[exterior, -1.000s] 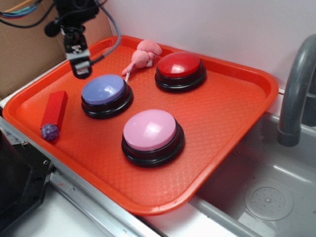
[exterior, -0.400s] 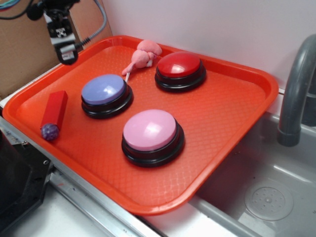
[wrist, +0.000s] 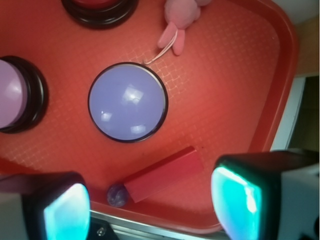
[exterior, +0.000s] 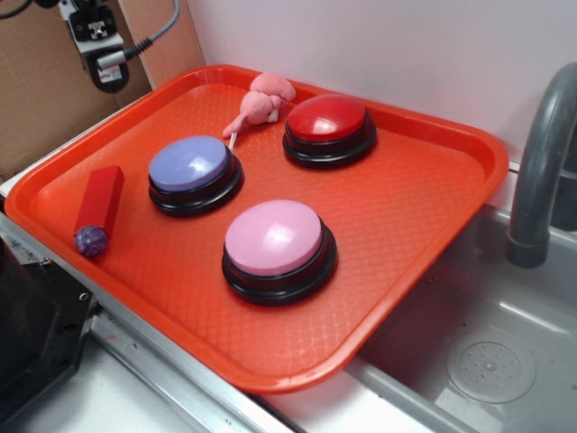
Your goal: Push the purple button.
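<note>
The purple button [exterior: 189, 164] is a periwinkle dome on a black base, sitting left of centre on the orange tray [exterior: 424, 180]. In the wrist view the purple button [wrist: 128, 101] lies well below and ahead of the jaws. My gripper [exterior: 107, 79] hangs high above the tray's far left corner, up and to the left of the button and clear of it. Seen from the wrist, the gripper [wrist: 150, 207] is open, its teal pads [wrist: 67, 212] wide apart with nothing between them.
A pink button [exterior: 273, 239] sits at the tray's front and a red button [exterior: 327, 120] at the back. A pink plush toy [exterior: 260, 104] lies behind the purple button. A red block [exterior: 100, 200] with a small purple ball [exterior: 90, 240] lies at the left. A grey faucet [exterior: 541, 162] and sink are on the right.
The gripper has risen and moved left, away from the purple button toward the tray's far left corner. The buttons and other things have not moved.
</note>
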{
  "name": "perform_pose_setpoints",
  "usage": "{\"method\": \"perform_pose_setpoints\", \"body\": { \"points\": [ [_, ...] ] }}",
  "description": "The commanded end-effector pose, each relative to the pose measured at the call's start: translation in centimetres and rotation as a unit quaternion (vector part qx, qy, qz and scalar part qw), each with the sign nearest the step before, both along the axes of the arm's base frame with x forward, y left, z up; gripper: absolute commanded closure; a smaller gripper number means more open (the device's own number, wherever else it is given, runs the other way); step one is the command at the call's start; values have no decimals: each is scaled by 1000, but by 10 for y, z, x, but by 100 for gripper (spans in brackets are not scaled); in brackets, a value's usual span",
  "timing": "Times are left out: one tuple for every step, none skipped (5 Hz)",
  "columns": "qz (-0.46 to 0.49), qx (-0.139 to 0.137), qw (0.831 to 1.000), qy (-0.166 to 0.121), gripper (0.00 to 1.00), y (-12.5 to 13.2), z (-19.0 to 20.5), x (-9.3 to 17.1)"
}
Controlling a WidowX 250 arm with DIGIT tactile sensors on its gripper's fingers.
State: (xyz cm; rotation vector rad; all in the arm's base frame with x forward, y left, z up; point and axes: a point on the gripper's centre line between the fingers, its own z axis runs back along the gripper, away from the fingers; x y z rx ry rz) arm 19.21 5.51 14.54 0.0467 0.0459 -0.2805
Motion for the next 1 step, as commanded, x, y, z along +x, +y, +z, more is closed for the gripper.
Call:
{"method": "perform_pose_setpoints", "body": {
  "points": [
    [30,-5,999,-37,0,5,23,2]
  ]
}}
